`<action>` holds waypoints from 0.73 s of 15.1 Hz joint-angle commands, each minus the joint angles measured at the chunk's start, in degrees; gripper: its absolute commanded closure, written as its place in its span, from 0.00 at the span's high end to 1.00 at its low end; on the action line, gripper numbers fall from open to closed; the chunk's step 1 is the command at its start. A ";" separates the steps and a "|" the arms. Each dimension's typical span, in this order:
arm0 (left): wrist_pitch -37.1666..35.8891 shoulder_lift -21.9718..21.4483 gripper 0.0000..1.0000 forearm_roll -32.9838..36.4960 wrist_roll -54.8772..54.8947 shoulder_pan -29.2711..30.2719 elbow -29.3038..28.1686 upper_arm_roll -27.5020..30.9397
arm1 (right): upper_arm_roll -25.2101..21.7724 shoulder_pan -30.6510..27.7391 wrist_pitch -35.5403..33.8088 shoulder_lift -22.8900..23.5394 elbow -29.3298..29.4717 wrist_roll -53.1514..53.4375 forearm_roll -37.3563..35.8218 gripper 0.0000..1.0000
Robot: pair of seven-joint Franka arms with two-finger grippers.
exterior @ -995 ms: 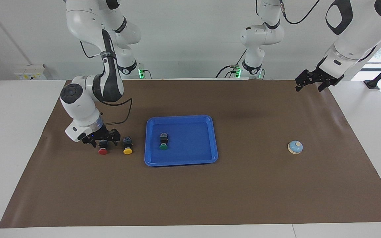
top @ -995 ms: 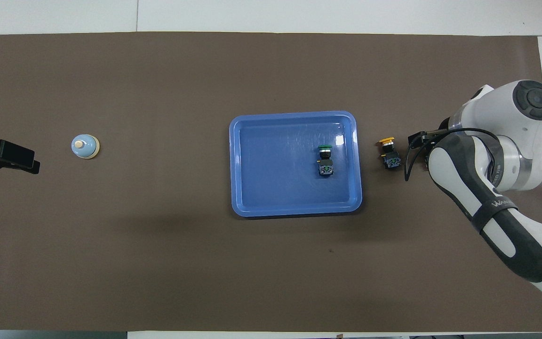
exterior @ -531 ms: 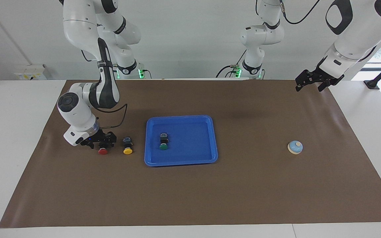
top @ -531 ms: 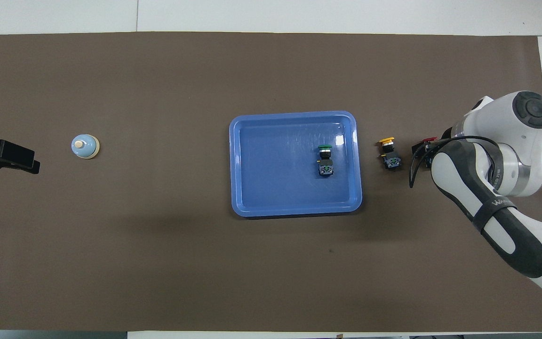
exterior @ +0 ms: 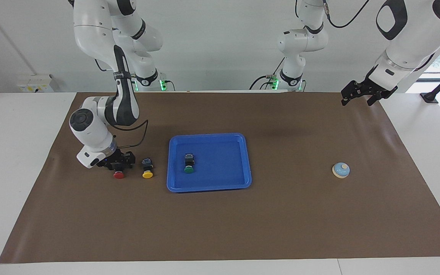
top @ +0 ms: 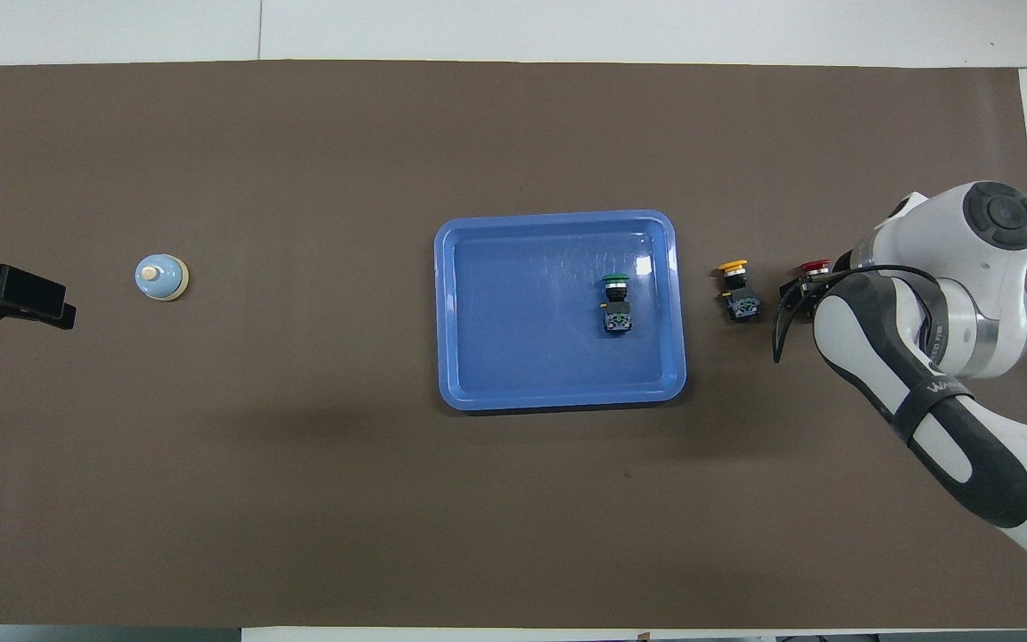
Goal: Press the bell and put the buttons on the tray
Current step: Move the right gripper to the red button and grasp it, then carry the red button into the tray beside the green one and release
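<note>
The blue tray (exterior: 208, 186) lies mid-table and holds the green button (exterior: 189, 169) on its side. The yellow button (exterior: 148, 174) and the red button (exterior: 119, 175) lie on the mat beside the tray, toward the right arm's end. My right gripper (exterior: 119, 165) is down at the mat, its fingers just starting to close around the red button's black body. In the overhead view the arm covers that body and only the red cap (top: 814, 266) shows. The light blue bell (exterior: 341, 170) stands toward the left arm's end. My left gripper (exterior: 357, 101) waits open, up over the mat's end.
A brown mat (exterior: 220, 221) covers the table, with bare white table (exterior: 13, 152) at both ends. The overhead view shows the tray's rim (top: 558, 218), the green button (top: 616, 280), the yellow button (top: 733, 267) and the bell (top: 161, 277).
My right gripper has settled lower around the red button and its fingers have just begun to draw in on the body. The wrist has turned a little. The left arm has not moved.
</note>
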 commanded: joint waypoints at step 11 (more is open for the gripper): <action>0.92 -1.41 1.00 -0.56 -0.01 -0.25 -1.65 0.41 | 1.37 20.02 -14.47 -1.58 15.09 29.81 1.09 0.00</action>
